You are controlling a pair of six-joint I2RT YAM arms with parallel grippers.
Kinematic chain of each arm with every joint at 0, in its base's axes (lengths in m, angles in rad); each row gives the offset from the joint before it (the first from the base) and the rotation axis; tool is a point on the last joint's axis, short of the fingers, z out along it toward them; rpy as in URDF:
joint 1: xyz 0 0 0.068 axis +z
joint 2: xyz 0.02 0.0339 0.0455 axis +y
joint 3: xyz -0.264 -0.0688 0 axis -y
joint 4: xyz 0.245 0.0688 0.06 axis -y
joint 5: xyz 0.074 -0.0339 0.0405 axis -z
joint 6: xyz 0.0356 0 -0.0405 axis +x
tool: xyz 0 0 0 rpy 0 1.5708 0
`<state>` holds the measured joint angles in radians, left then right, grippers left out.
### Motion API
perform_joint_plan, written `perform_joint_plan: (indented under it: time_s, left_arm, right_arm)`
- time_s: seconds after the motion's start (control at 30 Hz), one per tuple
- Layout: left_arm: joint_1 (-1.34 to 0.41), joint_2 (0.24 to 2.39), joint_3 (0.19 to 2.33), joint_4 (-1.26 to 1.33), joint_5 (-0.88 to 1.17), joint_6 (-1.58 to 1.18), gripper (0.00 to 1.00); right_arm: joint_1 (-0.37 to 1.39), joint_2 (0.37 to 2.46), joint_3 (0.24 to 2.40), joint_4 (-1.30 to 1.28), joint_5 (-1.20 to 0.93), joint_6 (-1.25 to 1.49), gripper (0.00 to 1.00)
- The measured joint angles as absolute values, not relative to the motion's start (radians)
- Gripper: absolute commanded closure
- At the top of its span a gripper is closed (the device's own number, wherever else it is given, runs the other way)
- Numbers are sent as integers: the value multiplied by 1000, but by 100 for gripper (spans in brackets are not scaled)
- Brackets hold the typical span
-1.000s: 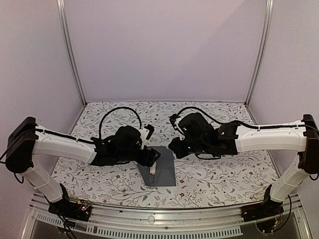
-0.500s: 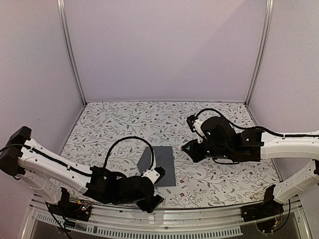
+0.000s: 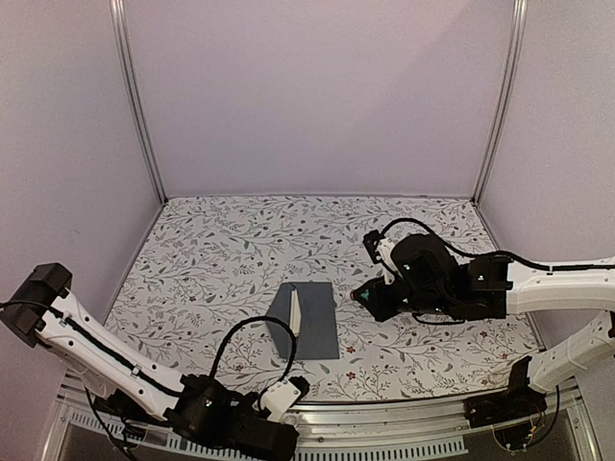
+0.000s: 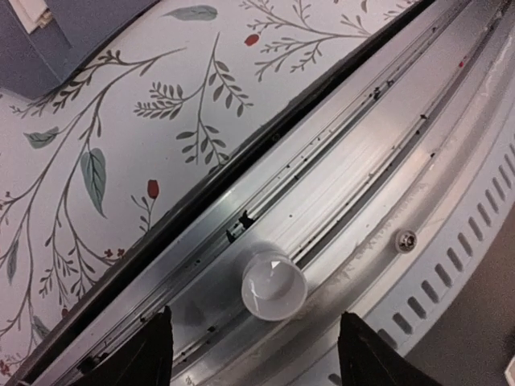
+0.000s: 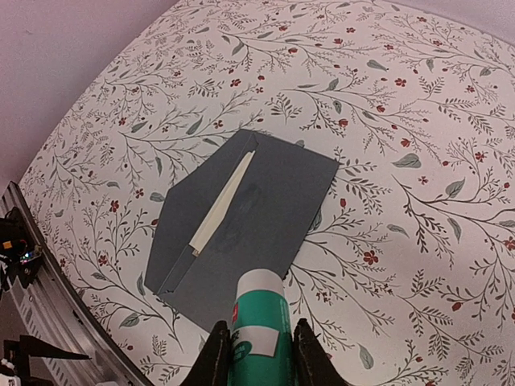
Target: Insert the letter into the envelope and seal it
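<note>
Leaving envelope [image 5: 273, 211], left gripper [image 4: 256, 354], apart, empty, pulled back to surface [image 3: 211, 250] near edge; right gripper [image 5: 261, 362] clamps tube [image 5: 259, 310]; letter [image 5: 221, 201] tucked in, sealing next.

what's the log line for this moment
left gripper: open over front rail | right gripper: shut on tube | envelope: flap open, letter edge showing | seal: not done

Slate-grey envelope [image 3: 317, 327], dark against the tablecloth [image 3: 211, 250], which is white and scattered with grey-green leafy sprigs and tiny red blossoms. A pale tan sliver of the letter [image 5: 221, 201] shows against that grey. The tube [image 5: 259, 318] is teal with a white label and a touch of red. Along the table's near edge runs a silver-grey rail [image 4: 362, 161] with a milky white cap [image 4: 273, 285] on it.
</note>
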<state>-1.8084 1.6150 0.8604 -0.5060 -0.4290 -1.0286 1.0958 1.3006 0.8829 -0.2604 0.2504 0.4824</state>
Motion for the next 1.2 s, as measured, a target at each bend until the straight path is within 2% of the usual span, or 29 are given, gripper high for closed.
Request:
perform_joint_plan:
  time_s: [0.07,0.17,0.5,0.67,0.77,1.2]
  left_arm:
    - [-1808,1615,854,-490,-431,-1048,44]
    - [-1808,1615,844,-479,-437,-1066,52]
    - [-1802,1667,842,-425,-449,-1082,53]
    - [-1789,1671,833,-384,-448,-1077,74]
    - [-1778,1676,822,-355,-446,-1065,81]
    - [-1753,1695,867,-359,-458,-1035,83]
  right_arm:
    - [1108,1300,879,-261,251,490,100]
    - [1124,1297,872,-261,253,502,100]
    - [1139,1288,851,-261,256,521,100]
    - [1139,1285,848,-261,257,524,100]
    - [1139,1281,841,-262,260,525,100]
    - [1140,1281,850,-316,325,554,100]
